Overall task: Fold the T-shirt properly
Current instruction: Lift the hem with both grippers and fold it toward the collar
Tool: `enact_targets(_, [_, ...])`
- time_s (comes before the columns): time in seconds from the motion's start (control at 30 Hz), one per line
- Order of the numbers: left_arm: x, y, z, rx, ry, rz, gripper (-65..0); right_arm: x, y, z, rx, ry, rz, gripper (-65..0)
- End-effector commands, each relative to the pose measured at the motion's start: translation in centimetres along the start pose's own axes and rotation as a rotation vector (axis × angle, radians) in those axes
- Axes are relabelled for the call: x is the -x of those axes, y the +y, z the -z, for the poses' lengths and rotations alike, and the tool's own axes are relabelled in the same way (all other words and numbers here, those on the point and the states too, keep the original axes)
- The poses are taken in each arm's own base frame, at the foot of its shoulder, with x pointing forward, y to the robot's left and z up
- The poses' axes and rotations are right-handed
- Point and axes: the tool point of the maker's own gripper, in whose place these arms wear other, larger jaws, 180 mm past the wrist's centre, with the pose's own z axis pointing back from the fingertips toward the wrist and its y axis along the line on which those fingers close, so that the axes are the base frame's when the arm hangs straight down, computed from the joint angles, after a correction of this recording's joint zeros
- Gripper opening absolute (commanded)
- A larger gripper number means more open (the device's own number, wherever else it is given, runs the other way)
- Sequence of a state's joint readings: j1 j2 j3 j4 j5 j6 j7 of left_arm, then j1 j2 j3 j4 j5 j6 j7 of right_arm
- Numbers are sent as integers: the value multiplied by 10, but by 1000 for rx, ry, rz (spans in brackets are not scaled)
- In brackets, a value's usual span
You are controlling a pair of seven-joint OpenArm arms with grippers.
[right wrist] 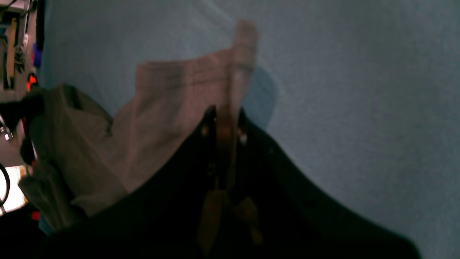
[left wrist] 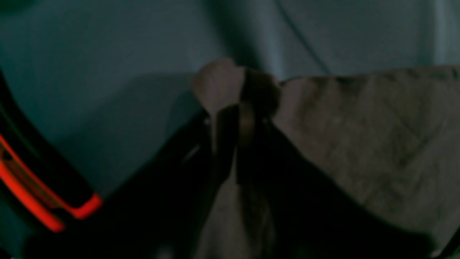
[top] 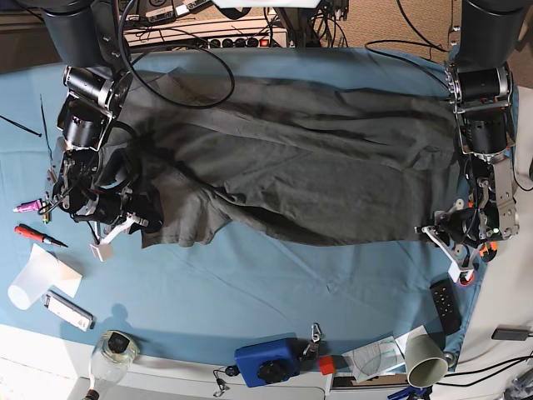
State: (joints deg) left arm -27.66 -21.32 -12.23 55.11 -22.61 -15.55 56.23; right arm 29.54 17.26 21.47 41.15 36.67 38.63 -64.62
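The dark grey T-shirt (top: 300,167) lies spread and wrinkled across the blue tablecloth (top: 275,275). In the base view my left gripper (top: 433,232) sits at the shirt's near right corner. My right gripper (top: 137,223) is at the shirt's near left corner. In the left wrist view the left gripper (left wrist: 237,122) is shut on a pinch of the T-shirt (left wrist: 377,136), and a tuft of cloth sticks out past the fingertips. The right wrist view shows the right gripper (right wrist: 224,126) shut on a lifted flap of the T-shirt (right wrist: 161,126).
Left of the shirt lie a red screwdriver (top: 33,235), a pink pen (top: 29,206) and a white paper piece (top: 37,279). Along the front edge stand a glass jar (top: 112,350), a blue box (top: 266,360), a black remote (top: 445,304) and a paper cup (top: 425,358). Cables (top: 208,33) run along the back.
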Motion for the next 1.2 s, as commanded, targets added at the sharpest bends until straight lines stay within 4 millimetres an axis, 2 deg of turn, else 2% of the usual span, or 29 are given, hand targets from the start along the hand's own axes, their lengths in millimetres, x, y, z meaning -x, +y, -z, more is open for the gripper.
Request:
enact_targets(0.0, [2,10,-4,-42,37,4,-650,-5,-4,-5,26,16,-22,-650])
enact_targets(0.13, [1,20,-8,-73,37,-12,-650,-22,3,-7,15,-24,-49,-650])
enact_targets(0.33, [-2,28,-13,-86,37,-13,-650,-68,22,-14,-6,-115,-95,-650])
enact_targets(0.57, [0,22,-13,-50,48,-30,-650,-107,39,-24,-24,-187,-129,-650])
enact_targets(0.77, [-6,2,-18,52,44,-4,-650,-120,45,-31,-20,-229,-157,-650])
enact_targets(0.9, [-19,-5,-30,106,12,-17,-650,-130,53,-46,5,-228,-225,-650])
enact_targets(1.07, [-26,-1,-48,109,14,6,-650,-141,72,-68,4,-262,-306,-650])
enact_targets(1.17, [-27,-4,-55,130,21,11,-650,-138,76,-71,2,-242,-321,-650])
